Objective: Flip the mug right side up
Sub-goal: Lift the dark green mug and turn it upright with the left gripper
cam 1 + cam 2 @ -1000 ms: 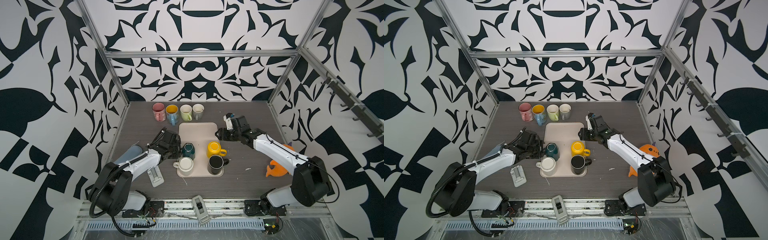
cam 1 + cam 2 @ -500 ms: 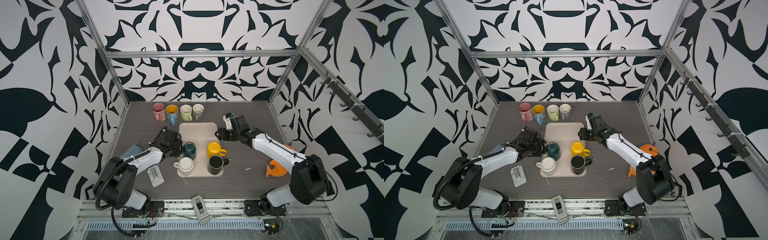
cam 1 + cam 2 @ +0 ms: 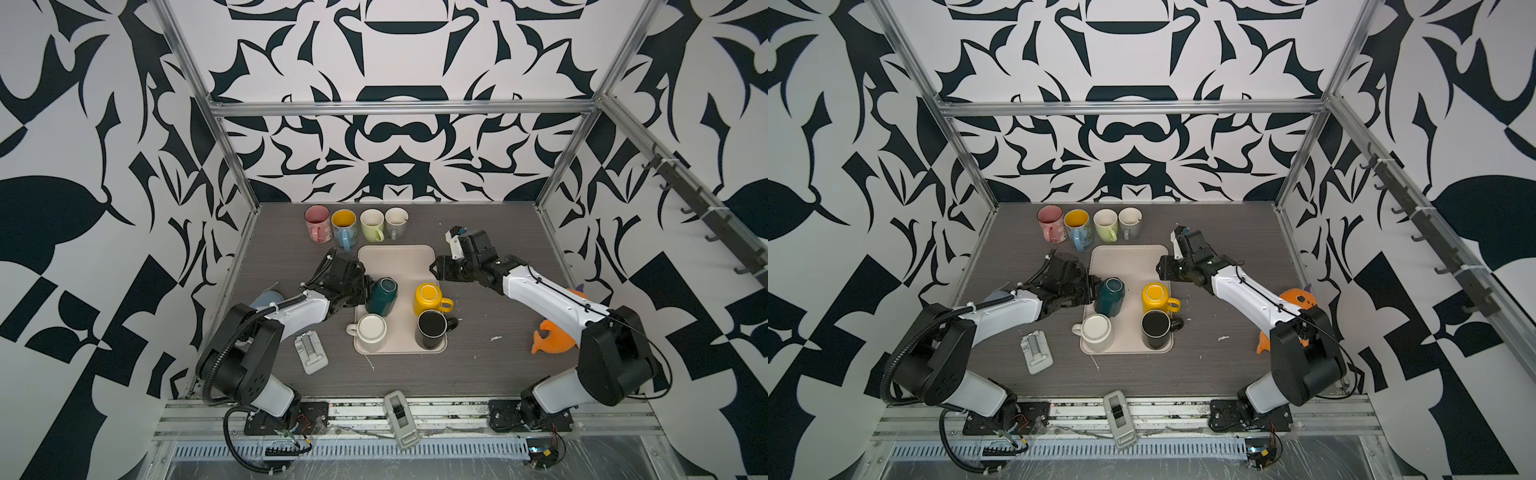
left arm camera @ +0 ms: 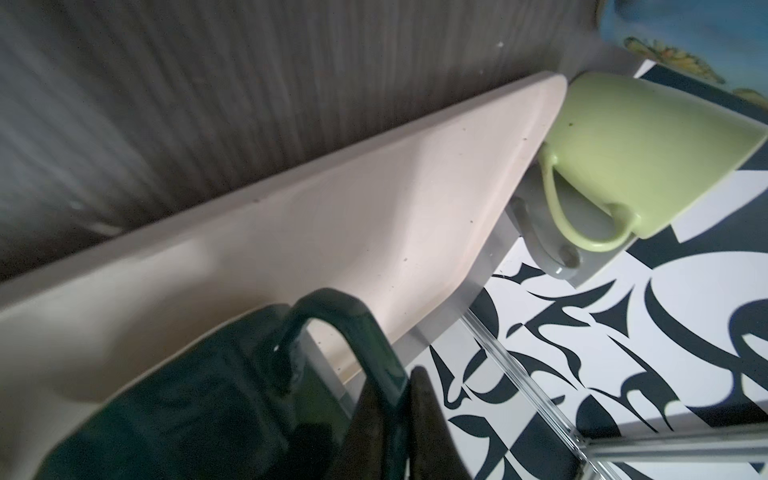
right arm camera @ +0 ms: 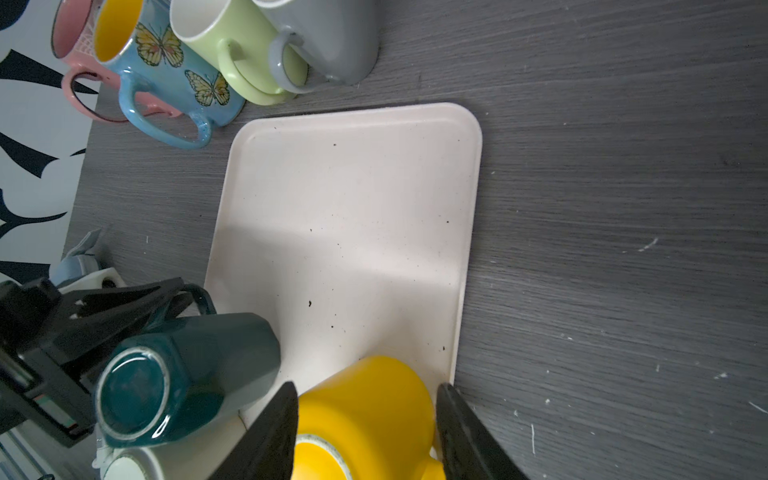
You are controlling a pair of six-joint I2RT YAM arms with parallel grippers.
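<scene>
A dark teal mug [image 3: 382, 296] [image 3: 1111, 296] stands bottom up and tilted on the left side of the cream tray [image 3: 395, 257] [image 3: 1127, 257]. My left gripper [image 3: 362, 287] [image 4: 405, 382] is shut on the teal mug's handle [image 4: 365, 328], whose loop rises between the fingers in the left wrist view. Over the tray's right edge, my right gripper [image 3: 434, 270] [image 5: 365, 390] hangs open. A yellow mug [image 3: 428, 298] [image 5: 365, 415], also bottom up, shows between its fingers, which do not touch it.
A white mug [image 3: 371, 330] stands bottom up and a black mug [image 3: 432, 328] upright at the tray's front. Pink [image 3: 316, 218], blue butterfly [image 3: 344, 224], green [image 3: 371, 222] and grey [image 3: 396, 220] mugs line the back. An orange toy [image 3: 555, 336] lies right, a grey block [image 3: 311, 348] front left.
My left gripper's jaws have closed on the teal mug's handle, and the mug has shifted slightly. The right arm has stayed in place.
</scene>
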